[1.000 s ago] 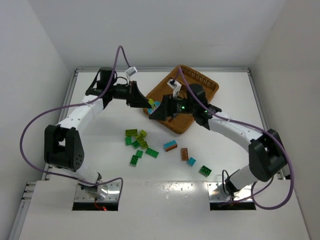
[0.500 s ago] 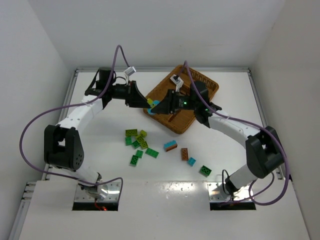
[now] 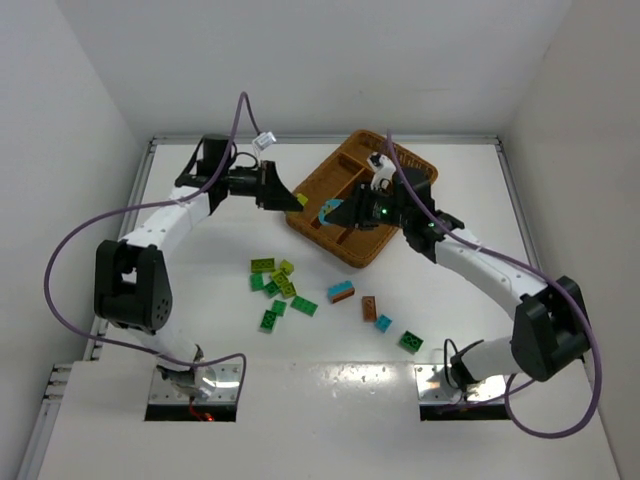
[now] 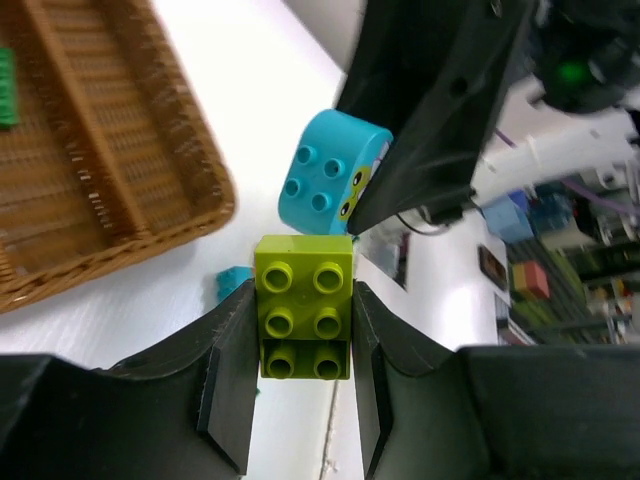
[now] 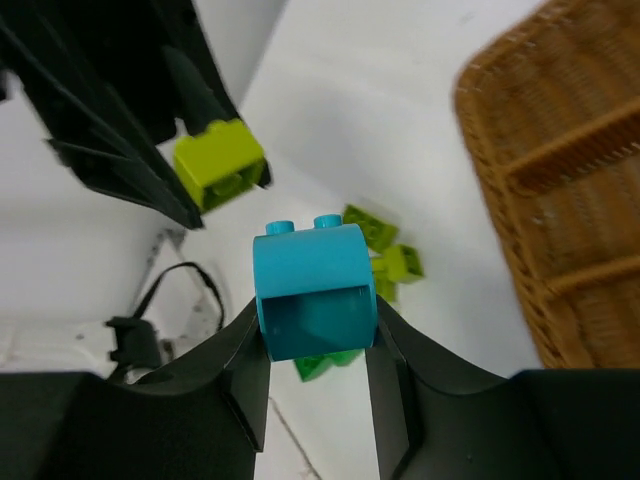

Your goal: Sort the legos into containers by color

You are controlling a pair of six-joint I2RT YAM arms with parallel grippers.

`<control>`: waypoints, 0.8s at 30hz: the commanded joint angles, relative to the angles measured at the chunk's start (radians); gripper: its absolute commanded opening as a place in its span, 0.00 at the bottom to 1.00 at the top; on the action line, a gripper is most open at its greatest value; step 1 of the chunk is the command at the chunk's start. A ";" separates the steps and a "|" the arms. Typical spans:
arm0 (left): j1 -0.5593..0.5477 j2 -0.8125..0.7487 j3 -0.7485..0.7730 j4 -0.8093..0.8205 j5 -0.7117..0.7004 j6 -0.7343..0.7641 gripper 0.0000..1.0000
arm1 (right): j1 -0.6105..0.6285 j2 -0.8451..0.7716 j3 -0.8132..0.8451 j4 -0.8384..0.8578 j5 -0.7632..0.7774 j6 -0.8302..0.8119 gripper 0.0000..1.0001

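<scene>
pinching one lime-yellow lego, left hand; one cyan lego, right hand.

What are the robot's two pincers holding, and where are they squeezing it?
The left pincer squeezes a lime-yellow brick by its two opposite sides, studs showing. The right pincer squeezes a cyan brick, also by its opposite sides.
</scene>
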 commanded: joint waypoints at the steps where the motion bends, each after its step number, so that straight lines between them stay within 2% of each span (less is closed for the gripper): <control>1: 0.007 0.027 0.068 0.040 -0.109 -0.053 0.00 | -0.009 -0.043 0.008 -0.162 0.230 -0.058 0.04; 3: -0.006 0.059 0.095 0.025 -0.190 -0.094 0.00 | -0.009 -0.054 0.022 -0.289 0.350 -0.079 0.05; 4: -0.015 0.082 0.144 -0.021 -0.294 -0.095 0.00 | -0.009 -0.065 0.036 -0.327 0.455 -0.079 0.05; 7: -0.079 0.187 0.249 -0.151 -0.466 -0.085 0.00 | -0.009 -0.088 0.047 -0.425 0.582 -0.102 0.05; 8: -0.093 0.211 0.313 -0.171 -0.567 -0.095 0.00 | -0.020 -0.100 0.056 -0.440 0.628 -0.116 0.05; 14: -0.136 0.426 0.561 -0.332 -0.995 -0.165 0.00 | -0.020 -0.109 0.076 -0.511 0.700 -0.138 0.05; 17: -0.145 0.539 0.669 -0.363 -1.036 -0.165 0.00 | -0.029 -0.109 0.076 -0.511 0.700 -0.147 0.05; 22: -0.173 0.645 0.763 -0.386 -1.076 -0.165 0.00 | -0.029 -0.091 0.085 -0.520 0.700 -0.156 0.05; 23: -0.173 0.662 0.793 -0.406 -1.067 -0.156 0.04 | -0.029 -0.080 0.096 -0.520 0.700 -0.156 0.05; 24: -0.173 0.674 0.807 -0.415 -1.056 -0.156 0.25 | -0.029 -0.066 0.096 -0.520 0.700 -0.156 0.05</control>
